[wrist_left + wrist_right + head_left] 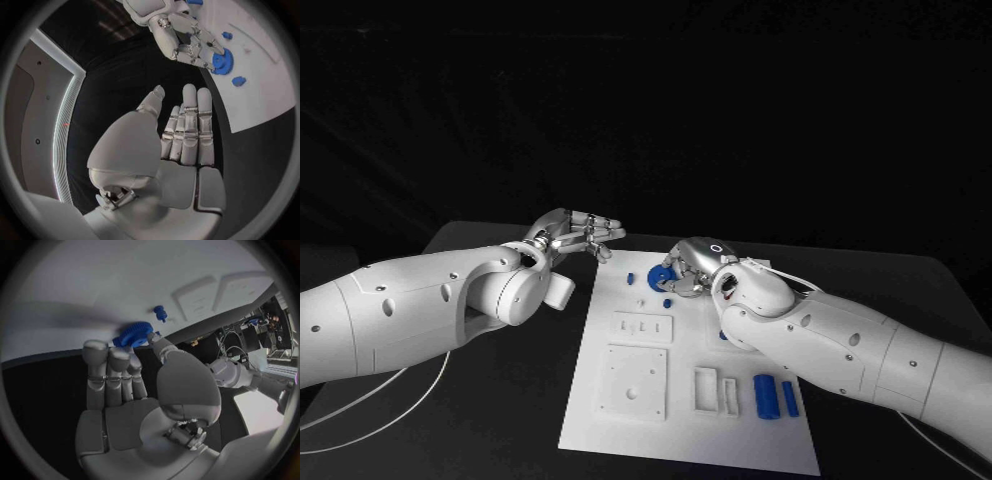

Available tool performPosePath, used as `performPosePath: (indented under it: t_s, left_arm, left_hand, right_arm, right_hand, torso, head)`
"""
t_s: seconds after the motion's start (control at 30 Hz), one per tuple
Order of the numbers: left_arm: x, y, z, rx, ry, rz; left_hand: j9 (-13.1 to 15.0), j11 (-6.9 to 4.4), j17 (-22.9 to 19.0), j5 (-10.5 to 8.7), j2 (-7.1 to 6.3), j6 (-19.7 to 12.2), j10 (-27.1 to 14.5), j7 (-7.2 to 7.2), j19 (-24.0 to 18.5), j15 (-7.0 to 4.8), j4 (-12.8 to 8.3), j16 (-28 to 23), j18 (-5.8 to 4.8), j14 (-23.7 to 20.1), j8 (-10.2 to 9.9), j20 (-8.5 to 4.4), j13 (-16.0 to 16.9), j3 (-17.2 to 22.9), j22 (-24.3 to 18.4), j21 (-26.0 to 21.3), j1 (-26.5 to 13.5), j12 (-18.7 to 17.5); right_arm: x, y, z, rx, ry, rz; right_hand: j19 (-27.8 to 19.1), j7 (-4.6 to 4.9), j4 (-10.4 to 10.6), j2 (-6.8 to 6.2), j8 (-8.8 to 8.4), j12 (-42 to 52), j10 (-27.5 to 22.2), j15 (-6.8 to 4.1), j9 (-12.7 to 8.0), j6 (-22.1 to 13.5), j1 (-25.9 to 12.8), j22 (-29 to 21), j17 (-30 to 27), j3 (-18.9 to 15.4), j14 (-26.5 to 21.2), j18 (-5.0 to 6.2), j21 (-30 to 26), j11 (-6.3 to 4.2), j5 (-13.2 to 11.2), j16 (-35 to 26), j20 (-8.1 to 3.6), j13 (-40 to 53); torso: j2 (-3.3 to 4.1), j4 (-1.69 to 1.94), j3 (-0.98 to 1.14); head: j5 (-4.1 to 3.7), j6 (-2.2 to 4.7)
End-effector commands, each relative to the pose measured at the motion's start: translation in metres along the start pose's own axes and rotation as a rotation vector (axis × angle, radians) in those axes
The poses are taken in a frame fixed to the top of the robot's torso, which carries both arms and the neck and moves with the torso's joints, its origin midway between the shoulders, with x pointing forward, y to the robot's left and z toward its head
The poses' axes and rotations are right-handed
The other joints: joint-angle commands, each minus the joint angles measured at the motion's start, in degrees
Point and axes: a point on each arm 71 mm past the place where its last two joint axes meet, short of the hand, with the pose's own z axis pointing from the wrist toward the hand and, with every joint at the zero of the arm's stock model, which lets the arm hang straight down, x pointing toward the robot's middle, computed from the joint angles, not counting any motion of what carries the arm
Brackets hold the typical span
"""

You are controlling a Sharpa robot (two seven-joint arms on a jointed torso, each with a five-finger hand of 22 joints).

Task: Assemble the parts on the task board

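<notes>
One black desk (488, 420) carries everything, with bare dark surface on either side of the task board (689, 440), more of it on the left, where a pale cable (387, 400) lies. The white task board runs from close to the desk's far edge toward the near edge, and its near strip is bare. Two white arms reach in over it from opposite sides. The left hand (574, 235) hovers over the bare desk just off the board's far left corner, fingers spread and straight, holding nothing; the left wrist view shows its palm flat and empty. The right hand (689, 262) sits at the board's far end, over its right half, with its fingers closed around a blue gear (133, 334), which touches the board near its far edge. Three raised white plates stand on the board: a large square one (635, 383), a smaller one (643, 327) beyond it, and a slotted one (715, 390) to its right. Two blue cylinders (766, 396) lie side by side near the right forearm, which overhangs that edge. Two small blue pegs (630, 279) stand near the gear.
</notes>
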Motion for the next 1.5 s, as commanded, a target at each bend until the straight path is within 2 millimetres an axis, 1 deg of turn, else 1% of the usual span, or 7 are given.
performPosePath:
  t_s: [0.03, 0.23, 0.8, 1.0, 1.1, 1.3, 1.5]
  left_arm:
    - [0.001, -0.002, 0.0, 0.01, 0.011, -0.004]
    - [0.0, -0.001, 0.0, 0.009, 0.007, -0.003]
    - [-0.005, -0.001, 0.0, 0.008, -0.005, 0.0]
    - [-0.008, 0.0, 0.0, 0.009, -0.012, 0.002]
    - [-0.01, 0.0, 0.001, 0.009, -0.017, 0.004]
    - [-0.014, 0.001, 0.002, 0.012, -0.026, 0.007]
    - [-0.017, 0.001, 0.002, 0.019, -0.029, 0.009]
  left_hand:
    - [0.01, 0.12, -0.06, 0.15, 0.41, -0.27, -0.41, 0.07, -0.21, 0.21, -0.18, -0.22, 1.02, 0.17, -0.03, 0.17, 0.06, 0.08, -0.05, 0.25, -0.13, -0.1]
    - [0.01, 0.12, -0.06, 0.15, 0.41, -0.27, -0.41, 0.07, -0.21, 0.21, -0.18, -0.22, 1.02, 0.17, -0.03, 0.17, 0.06, 0.08, -0.05, 0.25, -0.13, -0.1]
    - [0.01, 0.13, -0.07, 0.15, 0.34, -0.29, -0.46, 0.08, -0.22, 0.21, -0.27, -0.23, 1.05, 0.18, -0.04, 0.19, 0.06, 0.19, -0.26, 0.38, -0.13, -0.11]
    - [0.01, 0.13, -0.07, 0.15, 0.34, -0.29, -0.46, 0.08, -0.22, 0.21, -0.27, -0.23, 1.05, 0.18, -0.04, 0.19, 0.06, 0.19, -0.26, 0.38, -0.13, -0.11]
    - [0.01, 0.11, -0.01, 0.11, 0.34, -0.26, -0.42, 0.08, -0.11, 0.14, -0.3, -0.08, 1.07, 0.45, -0.02, 0.14, 0.06, 0.21, -0.32, 0.54, -0.12, -0.1]
    - [0.02, 0.06, 0.03, 0.09, 0.41, -0.08, -0.11, 0.07, -0.11, 0.13, -0.33, 0.0, 1.04, 0.45, -0.02, 0.09, 0.06, 0.19, -0.3, 0.66, -0.16, -0.11]
    - [0.02, -0.65, 0.12, 0.1, 1.0, 0.75, 3.34, -0.18, -0.45, -0.14, -0.47, 0.1, 0.85, 0.27, -0.02, -0.08, -0.01, 0.07, -0.29, 0.82, -0.45, -0.17]
  right_arm:
    - [0.007, -0.005, -0.003, 0.012, 0.059, -0.002]
    - [0.005, -0.009, -0.005, 0.019, 0.061, -0.001]
    - [-0.003, -0.025, -0.015, 0.043, 0.021, 0.022]
    - [-0.018, -0.039, -0.019, 0.064, -0.023, 0.088]
    - [-0.029, -0.05, -0.022, 0.087, -0.027, 0.164]
    - [-0.049, -0.081, -0.032, 0.095, -0.019, 0.268]
    - [-0.06, -0.118, -0.047, 0.036, -0.002, 0.344]
  right_hand:
    - [3.06, -0.05, 0.14, -0.13, -0.16, 0.03, -0.19, 0.23, 0.07, 0.18, -0.6, 0.06, 0.04, 0.22, -0.03, 1.02, 0.32, 0.12, 0.45, 0.19, 0.37, 0.0]
    - [3.05, -0.12, 0.28, -0.14, -0.16, 0.1, -0.15, 0.2, 0.07, 0.4, -0.73, 0.02, -0.01, 0.42, -0.03, 1.02, 0.24, 0.07, 1.62, 0.15, 0.35, -0.01]
    - [3.07, -0.25, 0.7, -0.32, -0.16, 0.23, -0.05, 0.11, 0.08, 0.88, -1.6, 0.0, 0.03, 1.82, -0.01, 0.96, 0.2, -0.05, 3.61, 0.19, 0.25, 0.0]
    - [3.08, -0.25, 0.36, -0.66, -0.17, 0.3, 0.07, 0.09, 0.07, 0.94, -1.42, 0.04, 0.03, 2.33, -0.02, 0.93, 0.29, -0.08, 3.58, 0.18, 0.23, 0.03]
    - [2.99, -0.15, -0.27, -0.65, -0.15, -0.04, -0.26, 0.23, 0.09, 0.64, -0.69, -0.21, -0.55, 1.06, -0.13, 0.7, -0.18, 0.1, 2.86, -0.5, 0.36, -0.24]
    - [2.96, 0.07, -3.44, 0.46, -0.16, -0.05, -0.46, 0.35, 0.08, 0.27, 2.01, 0.19, -0.43, -4.31, -0.09, 0.43, -0.26, 0.28, 4.17, -0.6, 0.41, -0.33]
    - [2.95, 0.29, -7.41, 2.07, -0.2, 0.26, -0.47, 0.41, 0.06, 0.6, 5.89, 1.54, 0.54, -5.51, -0.11, -0.17, 0.84, 0.34, 4.68, 0.08, 0.46, -0.05]
  torso:
    - [0.02, 0.12, 0.05]
    - [-0.03, 0.11, 0.11]
    - [-0.02, 0.11, 0.11]
    - [-0.14, -0.08, 0.08]
    - [-0.19, -0.18, 0.17]
    - [-0.61, -0.98, 0.52]
    - [-0.91, -1.69, 1.04]
  head:
    - [-0.05, -0.07]
    - [0.14, -0.34]
    - [0.16, 0.09]
    - [-0.19, 0.7]
    - [-0.33, 0.89]
    - [-0.23, 1.06]
    - [-0.2, 1.31]
